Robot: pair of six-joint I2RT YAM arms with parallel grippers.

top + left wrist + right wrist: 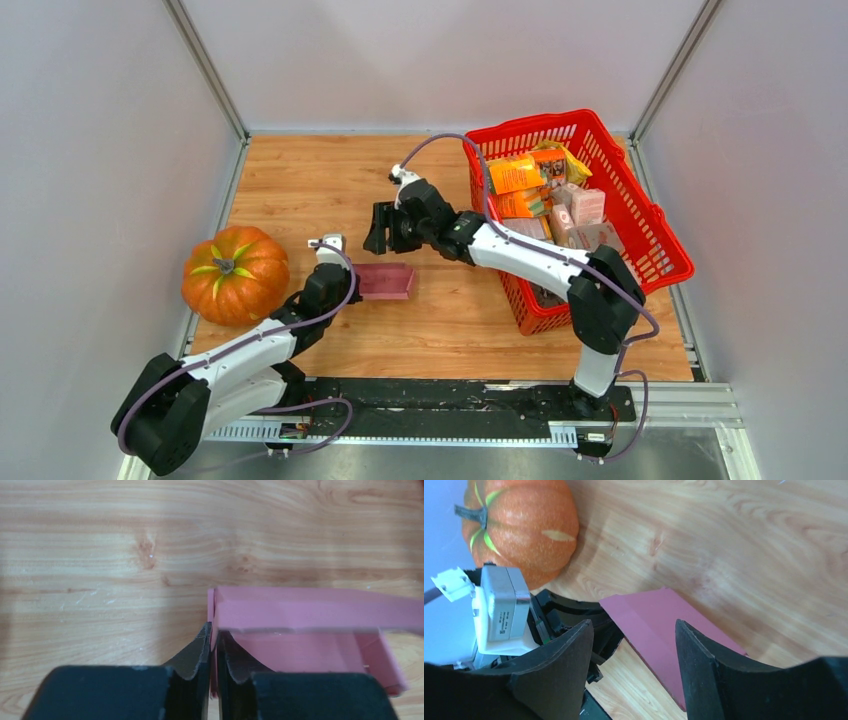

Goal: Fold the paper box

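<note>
The pink paper box lies on the wooden table just right of the left gripper. In the left wrist view the box is partly folded, with a long flap lying over its open inside. The left gripper is shut on the box's left end wall. The right gripper hangs above the table behind the box, open and empty. In the right wrist view the box shows between and below its spread fingers.
An orange pumpkin sits at the table's left edge, close to the left arm; it also shows in the right wrist view. A red basket full of grocery packets stands at the right. Grey walls enclose the table.
</note>
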